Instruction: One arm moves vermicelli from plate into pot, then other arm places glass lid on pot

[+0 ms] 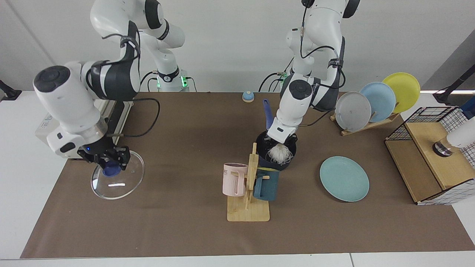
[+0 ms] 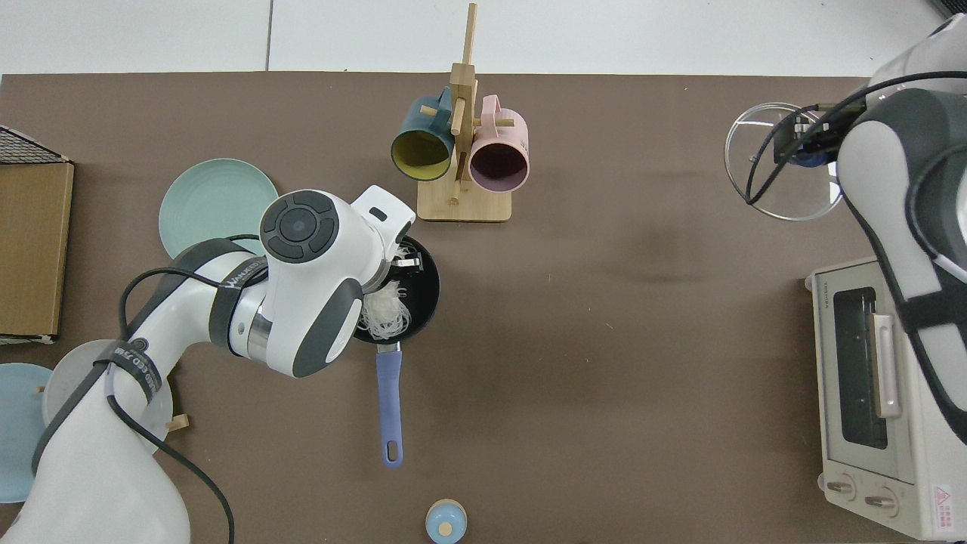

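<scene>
The vermicelli (image 1: 280, 154) was seen hanging directly beneath the left gripper (image 1: 279, 142), low over the mouth of the pot (image 1: 288, 162); in the top view the strands (image 2: 384, 316) lay inside the pot's rim (image 2: 430, 291), on the side toward the handle (image 2: 389, 404). The handle's long axis was pointed toward the robots' side of the desk (image 1: 185, 122). The left gripper was still closed on the noodles. The plate (image 1: 344, 178) was found bare, just beside the pot on the side of the left arm's base.

The glass lid (image 1: 118, 180) was held by its blue knob (image 1: 110, 170) in the right gripper (image 1: 108, 160), which was clamped narrowly around it, and the lid was carried tilted, clear of the desk. It lay well apart from the pot, across the desk toward the toaster oven (image 2: 876, 393). A wooden mug stand (image 1: 249, 200) with a pink mug (image 1: 233, 179) and a dark teal mug (image 1: 265, 184) stood just in front of the pot.

It was judged that the coming move turned on the noodles being released straight down and the left arm being withdrawn from over the pot, so that the lid could be brought across and lowered flat.
</scene>
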Motion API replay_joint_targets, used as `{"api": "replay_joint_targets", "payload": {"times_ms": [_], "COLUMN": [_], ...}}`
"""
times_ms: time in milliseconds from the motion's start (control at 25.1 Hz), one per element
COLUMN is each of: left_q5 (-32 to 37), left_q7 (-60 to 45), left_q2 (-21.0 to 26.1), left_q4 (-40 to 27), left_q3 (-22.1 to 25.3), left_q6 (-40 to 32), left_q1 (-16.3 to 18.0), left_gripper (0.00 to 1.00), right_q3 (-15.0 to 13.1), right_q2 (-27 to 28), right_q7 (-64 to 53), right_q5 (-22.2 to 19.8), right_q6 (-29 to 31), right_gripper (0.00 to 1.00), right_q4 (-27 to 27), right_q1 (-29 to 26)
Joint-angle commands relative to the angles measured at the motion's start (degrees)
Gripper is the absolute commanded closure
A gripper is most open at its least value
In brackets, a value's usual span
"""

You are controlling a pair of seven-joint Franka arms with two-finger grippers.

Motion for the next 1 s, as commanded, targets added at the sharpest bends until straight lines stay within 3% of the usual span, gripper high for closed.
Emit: {"api": "replay_joint_targets", "payload": {"times_ms": [0, 40, 80, 160, 319, 439, 558, 758, 957], "left_q5": [1.4, 1.4, 1.4, 1.4, 1.4, 1.4, 1.3, 1.3, 0.6], "left_q7": [-2.0, -2.0, -1.7, -1.1, -1.3, -1.0, -0.7, 0.3, 10.8], "left_q2": [-1.5, -1.5, -1.5, -1.2, -1.7, -3.6, -5.0, -7.0, -7.4], "left_q4": [-4.0, -4.3, -4.3, -4.2, -3.3, -2.2, 2.0, 8.4, 12.1], "left_q3": [0.1, 0.1, 0.1, 0.1, 0.2, 0.4, 0.7, 1.7, 5.9], "left_q6": [2.7, 3.1, 3.2, 3.1, 2.1, -0.6, -8.2, -17.5, -20.7], "left_q1": [-0.8, -0.8, -0.8, -0.7, -0.7, 0.0, 0.2, 0.6, 2.8], "left_gripper": [1.0, 1.0, 0.91, 0.0, 0.0, 0.0, 0.0, 0.0, 0.0], "right_q3": [0.3, 0.3, 0.3, 0.3, 0.3, 0.4, 0.7, 0.7, 0.7], "right_q2": [-14.8, -16.5, -18.4, -21.4, -25.0, -25.1, -25.2, -25.6, -25.2], "right_q7": [-3.5, -3.5, -3.6, -3.6, -2.5, -0.5, 0.5, 9.2, 21.3], "right_q5": [1.1, 1.1, 1.1, 1.0, 0.9, 0.6, 0.5, -1.0, -4.7], "right_q6": [0.7, 0.7, 0.9, 2.1, 6.2, 6.5, 6.3, 6.2, 4.8], "right_gripper": [1.0, 1.0, 1.0, 1.0, 1.0, 1.0, 1.0, 1.0, 1.0], "right_q4": [-18.0, -20.0, -22.1, -26.0, -32.6, -32.8, -32.7, -31.9, -29.1], "right_q1": [-0.5, -0.7, -0.8, -0.9, -0.4, 0.1, 0.4, 7.1, 18.2]}}
